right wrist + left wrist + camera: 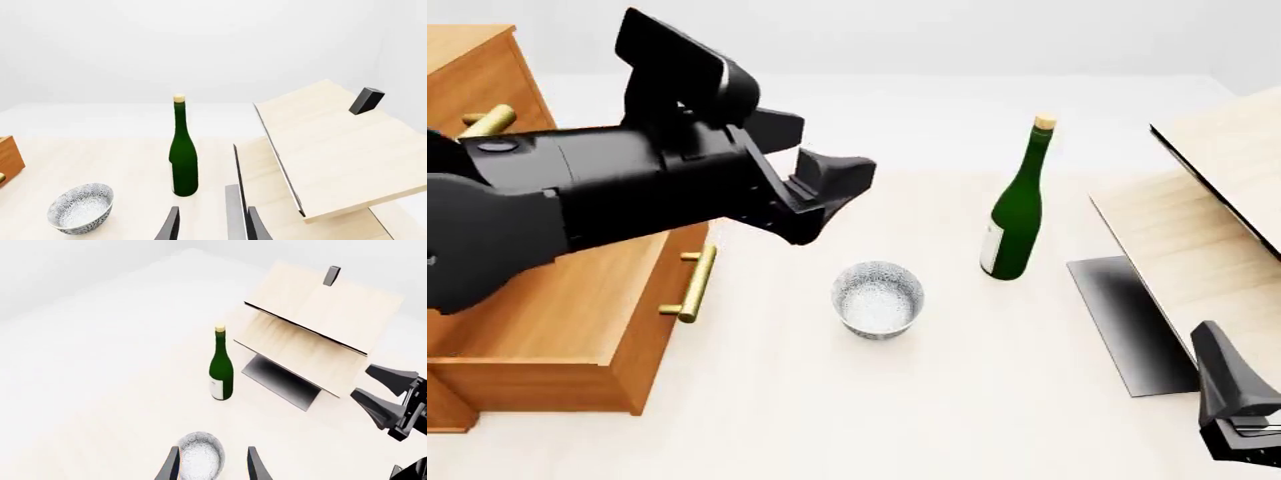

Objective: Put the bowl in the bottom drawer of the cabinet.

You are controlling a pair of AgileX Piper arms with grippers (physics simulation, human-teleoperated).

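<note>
Bowl (878,297): mid-tabletop, upright, ungrasped. Left tool (212,465): wide, above and left of it. Right tool (212,226): wide, idle. Risk: off-centre closure tips bowl toward green bottle (1016,205).

Bowl (878,297) on table (961,420) btwn cabinet (554,330) (left) & bottle (1016,205), boards (1214,230) far right.

No words or numbers can be read anywhere. The tall green glass bottle (1014,212) has a pale label (993,248) low on its side, but the label looks blank. It is too small and blurry to show any letters.
</note>
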